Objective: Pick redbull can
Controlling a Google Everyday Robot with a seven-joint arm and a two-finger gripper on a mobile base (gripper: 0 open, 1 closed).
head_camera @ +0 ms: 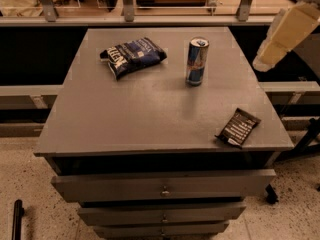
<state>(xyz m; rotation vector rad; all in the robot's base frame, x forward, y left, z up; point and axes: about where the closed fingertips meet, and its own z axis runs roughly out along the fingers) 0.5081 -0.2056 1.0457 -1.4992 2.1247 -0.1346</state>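
Observation:
The redbull can (pixel 197 61) stands upright on the grey cabinet top (pixel 150 114), toward the back right; it is blue and silver with a silver top. My gripper (pixel 280 39) is a cream-coloured part hanging at the upper right, beyond the cabinet's right edge. It is higher than the can, well to its right, and touches nothing.
A dark blue crinkled snack bag (pixel 132 55) lies at the back left of the top. A flat dark brown wrapper (pixel 238 127) lies near the front right corner. Drawers (pixel 162 186) are below the top. A railing with posts (pixel 127 6) runs behind.

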